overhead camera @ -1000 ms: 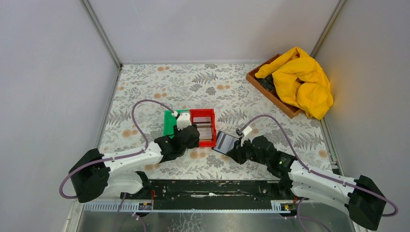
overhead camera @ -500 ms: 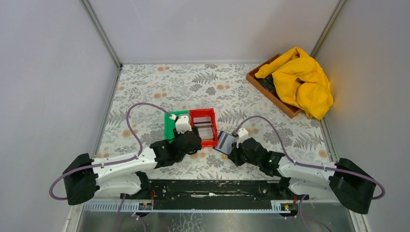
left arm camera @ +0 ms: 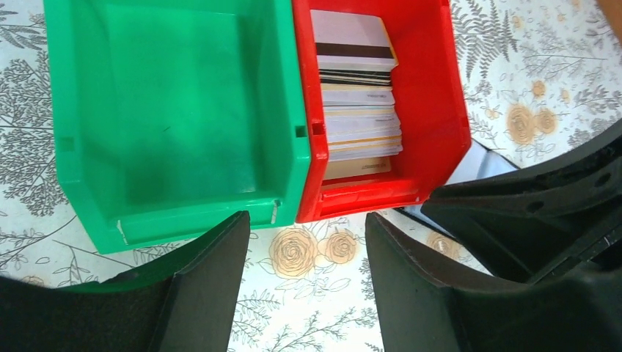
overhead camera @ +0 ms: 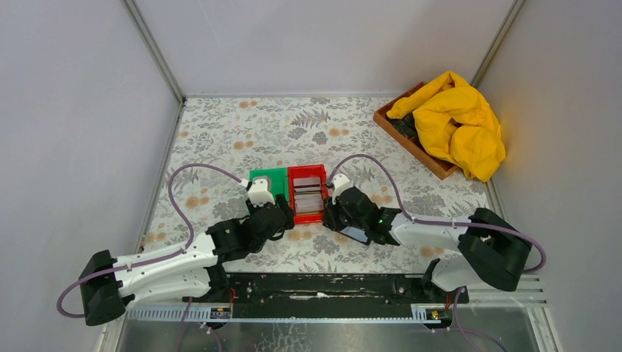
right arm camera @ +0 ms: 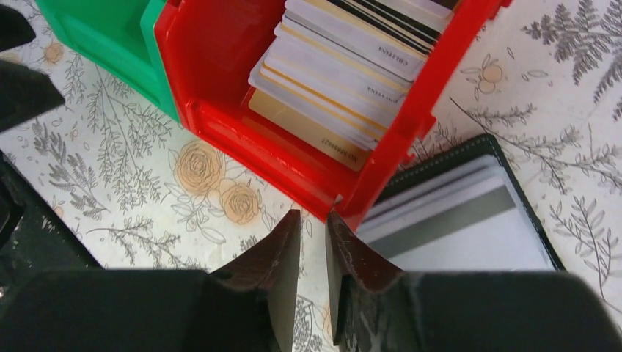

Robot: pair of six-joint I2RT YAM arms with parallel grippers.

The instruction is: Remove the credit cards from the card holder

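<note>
The right jaws are only narrowly apart, with nothing between them. The two dark fingers (right arm camera: 277,271) point down at the flowered counter (right arm camera: 132,161), and their tips are just short of the near corner of the red bin (right arm camera: 220,66). Just to the right of this corner lies the card holder (right arm camera: 433,170), open and flat on the counter. In its sleeve is a pale card (right arm camera: 477,235) with a grey stripe. I cannot tell if the holder touches the bin (the corner of the bin covers part of it in the wrist view).

The left jaws stand wide and hold nothing. Between their fingers (left arm camera: 209,286) only the counter shows, close before the seam where the green bin (left arm camera: 176,110) meets the red bin. The two bins stand side by side and touch. In the red bin lie many credit cards (left arm camera: 358,110), overlapping in a row, and the farthest one shows a dark stripe.

From above, both arms reach to the bins in the middle of the counter. At the far right corner a yellow cloth (overhead camera: 458,121) lies over a wooden tray (overhead camera: 414,147).
</note>
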